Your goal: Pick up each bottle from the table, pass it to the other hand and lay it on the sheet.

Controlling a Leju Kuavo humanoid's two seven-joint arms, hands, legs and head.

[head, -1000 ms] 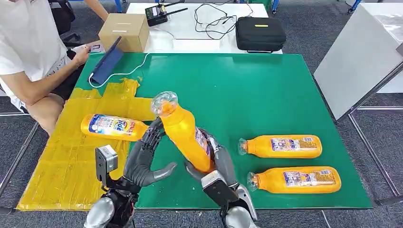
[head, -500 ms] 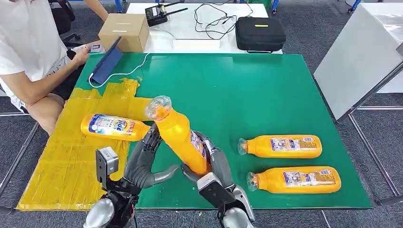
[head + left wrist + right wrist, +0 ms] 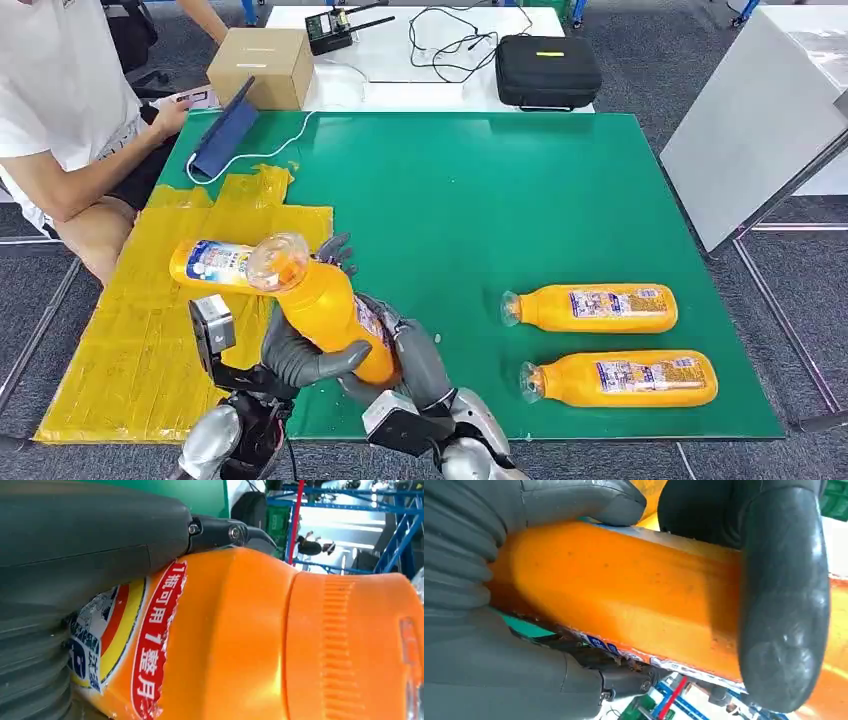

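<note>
Both hands hold one orange bottle (image 3: 325, 305) above the near edge of the green surface (image 3: 520, 190), at about 7 o'clock from its centre. The left hand (image 3: 300, 345) wraps the bottle's body from the left, its thumb crossing the front and its dark fingers showing behind the bottle's shoulder. The right hand (image 3: 400, 350) clamps the base end from the right and from below. The bottle tilts, its clear cap pointing toward 10 o'clock, over the edge of the yellow sheet (image 3: 120, 340).

In the left wrist view the bottle (image 3: 240, 640) shows its red and blue label, with the left hand (image 3: 90, 545) pressed along its side. In the right wrist view the right hand (image 3: 484, 600) closes round the bottle (image 3: 624, 595), and a thick grey thumb lies across the orange wall.

A second bottle (image 3: 215, 265) lies on its side on the sheet, just behind the held bottle's cap, at 9 o'clock on the surface. Two more bottles lie on their sides on the bare green, at about 4 o'clock: the farther one (image 3: 595, 308) and the nearer one (image 3: 625, 378), parallel and close together, their caps pointing toward 9 o'clock.

A person (image 3: 60, 110) sits at the far left corner by a blue tablet (image 3: 225, 130). A cardboard box (image 3: 262, 65) and a black case (image 3: 548, 70) stand on the white table beyond.
</note>
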